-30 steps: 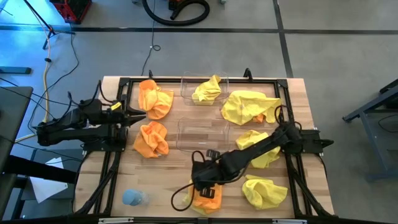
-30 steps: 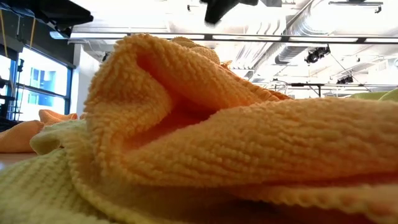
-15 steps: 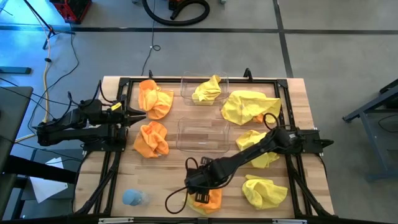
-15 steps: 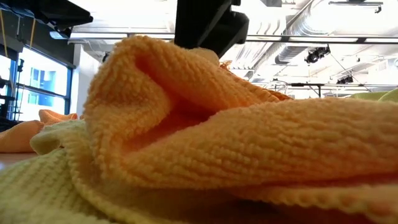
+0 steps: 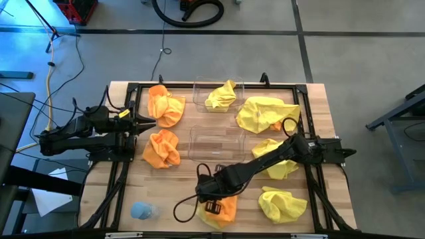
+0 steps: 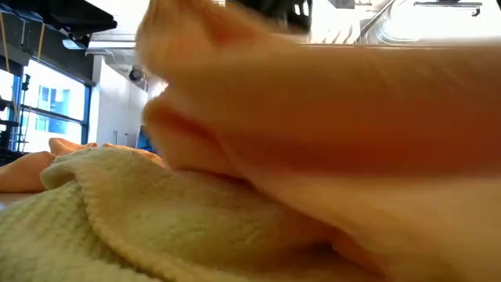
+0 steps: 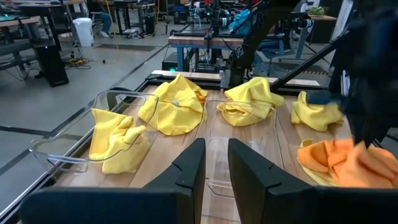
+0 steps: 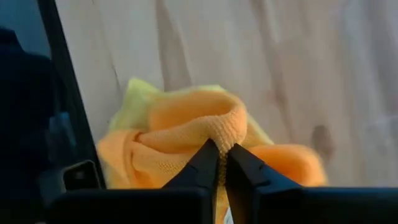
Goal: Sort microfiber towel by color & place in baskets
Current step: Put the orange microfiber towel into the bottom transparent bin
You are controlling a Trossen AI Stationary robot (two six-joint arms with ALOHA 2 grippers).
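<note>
The right gripper (image 8: 219, 163) has its two fingers (image 8: 202, 167) pressed nearly together on a raised fold of the orange towel (image 8: 205, 137), pinching the ridge where the cloth humps up; this towel lies at the near edge of the table (image 5: 169, 192), on top of a pale yellow cloth (image 6: 141, 219). The towel looks soft, light and floppy, so it will probably drape and trail when lifted, and a pinch on a thick fold like this one should hold better than a grab at a thin edge. Farther out, the near basket (image 5: 216, 145) stands empty mid-table and the far basket (image 5: 199, 93) holds one yellow towel (image 5: 221, 96). The left gripper (image 7: 214, 165) waits at the table's left side, its fingers slightly apart and holding nothing.
</note>
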